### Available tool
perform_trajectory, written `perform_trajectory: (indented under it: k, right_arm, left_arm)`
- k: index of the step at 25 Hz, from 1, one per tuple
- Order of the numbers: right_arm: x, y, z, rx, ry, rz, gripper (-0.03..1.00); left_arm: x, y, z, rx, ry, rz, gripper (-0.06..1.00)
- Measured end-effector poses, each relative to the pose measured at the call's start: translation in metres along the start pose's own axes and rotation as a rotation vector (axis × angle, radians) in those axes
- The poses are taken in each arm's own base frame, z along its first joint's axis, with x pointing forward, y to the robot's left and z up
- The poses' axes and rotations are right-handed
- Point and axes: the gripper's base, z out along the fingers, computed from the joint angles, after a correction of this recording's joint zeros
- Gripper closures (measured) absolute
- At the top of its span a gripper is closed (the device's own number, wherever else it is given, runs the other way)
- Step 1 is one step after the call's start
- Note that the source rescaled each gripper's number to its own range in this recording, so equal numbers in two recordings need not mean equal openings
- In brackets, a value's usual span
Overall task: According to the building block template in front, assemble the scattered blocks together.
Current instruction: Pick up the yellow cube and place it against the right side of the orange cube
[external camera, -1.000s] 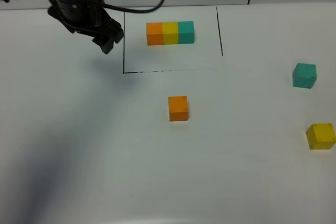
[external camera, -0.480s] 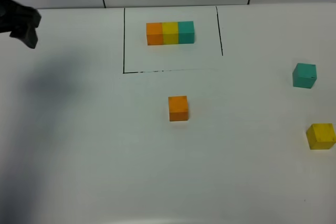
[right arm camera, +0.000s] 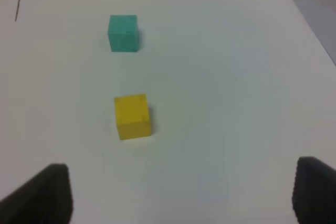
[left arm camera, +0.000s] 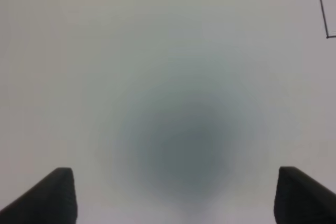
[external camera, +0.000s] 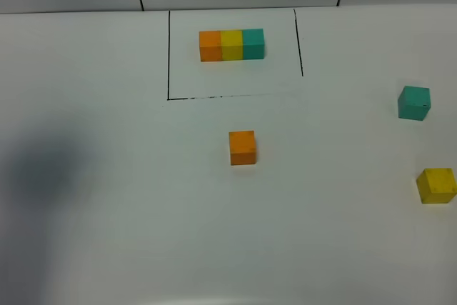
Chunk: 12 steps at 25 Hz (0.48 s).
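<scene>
The joined orange-yellow-teal cube row (external camera: 231, 44) is being shown as reference beyond the loose orange cube (external camera: 242, 148), teal cube (external camera: 413, 102) and yellow cube (external camera: 435, 185) on the white counter (external camera: 143, 212), left hand (left arm camera: 181, 198) and right hand (right arm camera: 181, 198) being held open, empty

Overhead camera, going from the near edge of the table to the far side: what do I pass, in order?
yellow cube → orange cube → teal cube → template row
</scene>
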Motion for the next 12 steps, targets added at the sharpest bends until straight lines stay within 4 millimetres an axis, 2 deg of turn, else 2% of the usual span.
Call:
perform_trajectory:
  k: [4, 8, 12]
  right_arm:
    - [0.0, 0.0, 0.0, 0.0, 0.0, 0.0, 0.25]
    - [0.0, 0.0, 0.0, 0.0, 0.0, 0.0, 0.25]
    - [0.0, 0.0, 0.0, 0.0, 0.0, 0.0, 0.25]
  left_arm:
    - [0.032, -0.007, -0.03, 0.016, -0.086, 0.017, -0.03]
    - [0.064, -0.012, -0.046, 0.043, -0.141, 0.011, -0.03]
    - [0.097, -0.016, -0.052, 0.077, -0.179, 0.0, -0.03]
